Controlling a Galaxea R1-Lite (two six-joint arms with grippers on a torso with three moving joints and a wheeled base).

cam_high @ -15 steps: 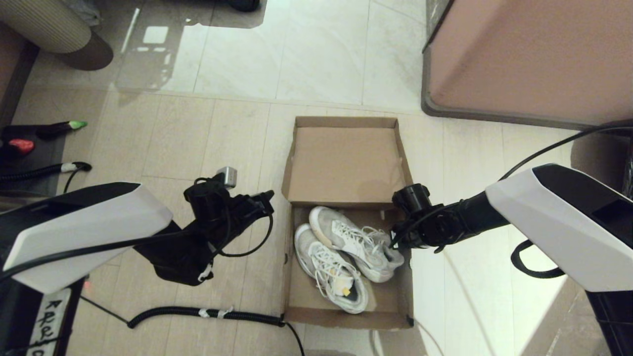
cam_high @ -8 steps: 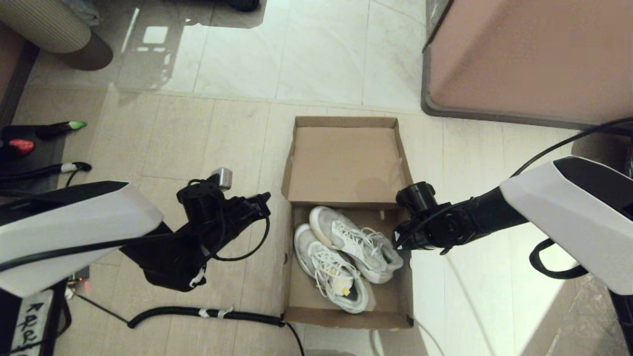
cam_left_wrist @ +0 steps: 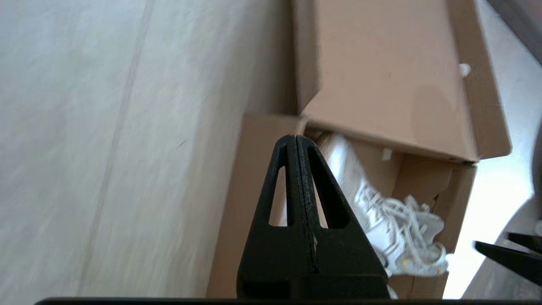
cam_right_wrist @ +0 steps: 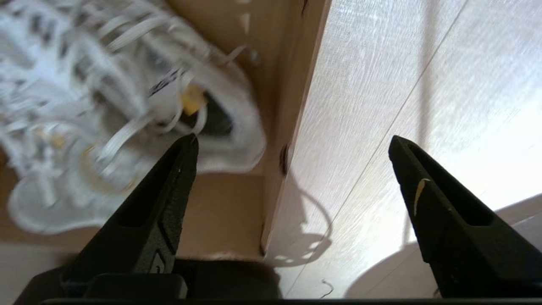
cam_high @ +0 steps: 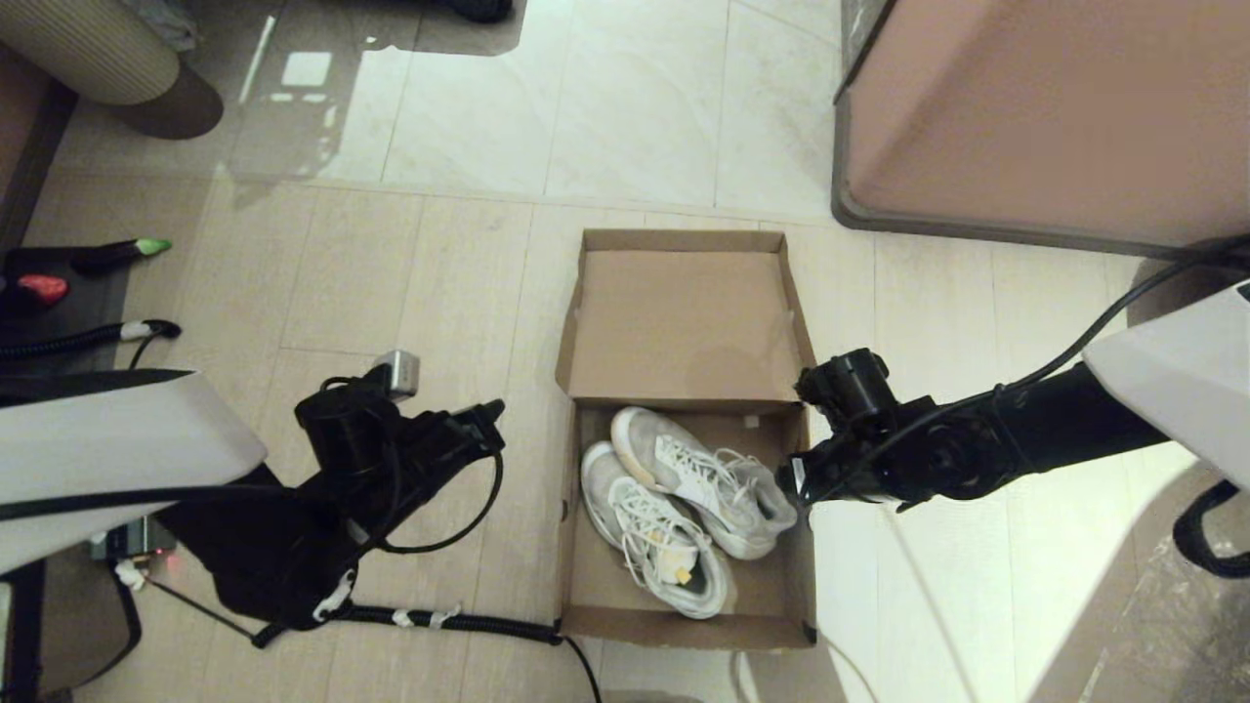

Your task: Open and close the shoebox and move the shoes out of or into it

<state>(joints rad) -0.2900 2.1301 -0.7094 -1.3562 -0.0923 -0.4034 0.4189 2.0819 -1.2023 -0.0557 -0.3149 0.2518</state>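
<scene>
The brown cardboard shoebox [cam_high: 684, 627] lies open on the floor, its flap lid [cam_high: 684, 322] folded back on the far side. Both white lace-up shoes [cam_high: 684, 493] lie side by side inside it. My right gripper [cam_high: 796, 480] hovers over the box's right wall beside the heel of the right-hand shoe [cam_right_wrist: 127, 84]. It is open wide [cam_right_wrist: 293, 139] with nothing between its fingers: one finger is over the box's inside, the other over the floor. My left gripper [cam_high: 491, 422] is shut and empty [cam_left_wrist: 296, 136], left of the box and apart from it.
A large pinkish-brown cabinet [cam_high: 1045, 117] stands at the far right. A black corrugated cable [cam_high: 410, 617] runs along the floor to the box's near left corner. A dark mat with a red and a green-tipped item [cam_high: 39, 288] lies at the far left.
The right gripper has opened wide and its arm has risen. The left arm has pulled back and to the left, away from the box. The shoes have stayed in place.
</scene>
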